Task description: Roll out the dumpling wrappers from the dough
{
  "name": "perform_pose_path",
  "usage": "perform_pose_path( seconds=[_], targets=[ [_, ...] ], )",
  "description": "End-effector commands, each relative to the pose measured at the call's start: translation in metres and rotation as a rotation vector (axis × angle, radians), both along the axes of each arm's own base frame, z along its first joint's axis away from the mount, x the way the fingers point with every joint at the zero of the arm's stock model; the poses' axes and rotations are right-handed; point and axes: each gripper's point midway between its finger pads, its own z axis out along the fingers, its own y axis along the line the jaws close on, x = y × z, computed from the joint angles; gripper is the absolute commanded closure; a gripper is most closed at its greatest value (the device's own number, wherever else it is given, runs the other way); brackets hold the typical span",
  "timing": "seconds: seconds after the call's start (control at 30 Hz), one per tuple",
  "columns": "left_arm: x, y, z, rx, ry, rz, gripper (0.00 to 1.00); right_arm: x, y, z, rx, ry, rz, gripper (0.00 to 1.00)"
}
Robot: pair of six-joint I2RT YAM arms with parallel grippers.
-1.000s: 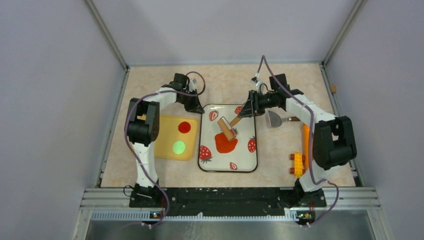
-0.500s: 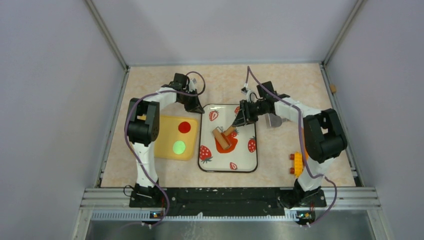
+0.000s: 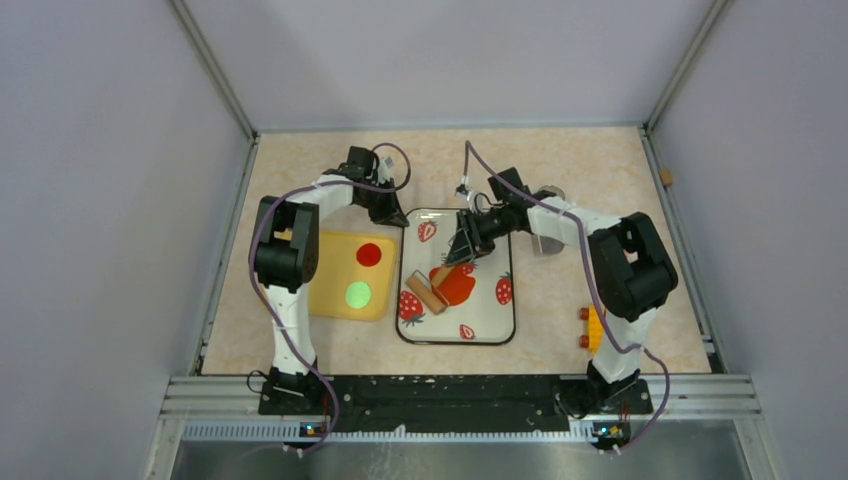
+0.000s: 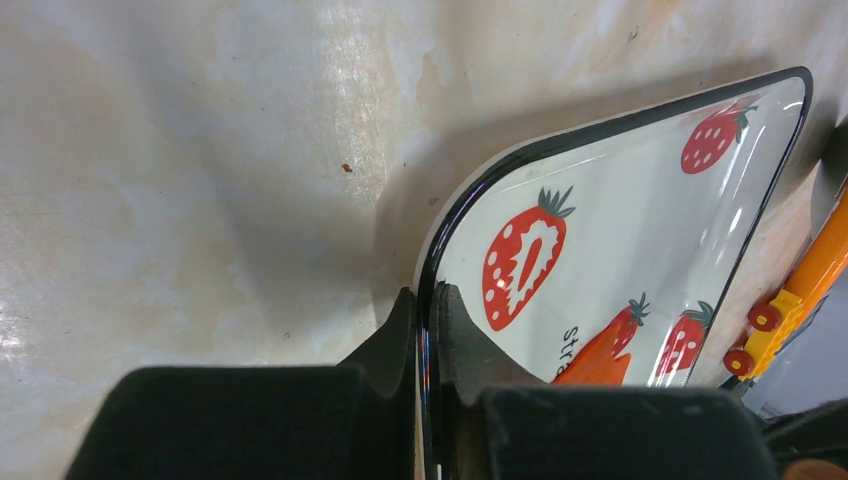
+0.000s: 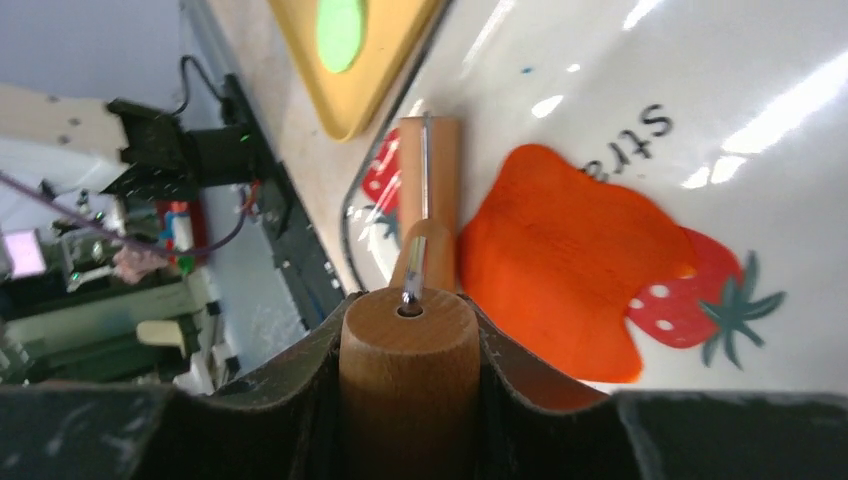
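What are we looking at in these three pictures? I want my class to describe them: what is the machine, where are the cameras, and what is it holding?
Two robot arms stand at a table. The wide picture looks down from above; the other two come from a camera on each wrist. The left gripper pinches the rim of a strawberry-printed tray. The right gripper clamps the handle of a wooden rolling pin, whose barrel lies at the edge of the flattened orange-red dough on that tray. Beside the tray, a yellow board carries a red disc and a green disc.
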Motion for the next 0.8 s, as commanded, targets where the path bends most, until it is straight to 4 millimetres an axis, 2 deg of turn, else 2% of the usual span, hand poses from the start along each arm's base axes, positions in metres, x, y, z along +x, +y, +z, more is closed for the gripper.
perform_pose_path(
  seconds=[0.0, 0.07, 0.1, 0.17, 0.43, 0.57, 0.77],
  targets=[
    [0.002, 0.024, -0.009, 0.115, -0.005, 0.044, 1.00, -0.008, 0.021, 0.072, 0.249, 0.017, 0.122, 1.00],
    [0.002, 0.025, -0.010, 0.118, -0.006, 0.044, 1.00, -0.011, 0.018, 0.103, 0.367, 0.075, 0.133, 1.00],
    [0.002, 0.025, -0.011, 0.119, -0.004, 0.044, 1.00, -0.015, 0.014, 0.110, 0.380, 0.094, 0.129, 1.00],
    [0.001, 0.024, -0.012, 0.118, -0.001, 0.042, 1.00, -0.019, 0.004, 0.109, 0.360, 0.097, 0.117, 1.00],
    [0.001, 0.025, -0.011, 0.120, -0.006, 0.039, 1.00, 0.005, -0.059, 0.051, 0.099, -0.054, -0.008, 1.00],
    [0.000, 0.025, -0.011, 0.121, -0.006, 0.039, 1.00, 0.008, -0.074, 0.022, -0.006, -0.106, 0.019, 1.00],
    [0.000, 0.026, -0.012, 0.124, -0.008, 0.037, 1.00, 0.004, -0.090, -0.042, -0.188, -0.128, 0.062, 1.00]
  ],
)
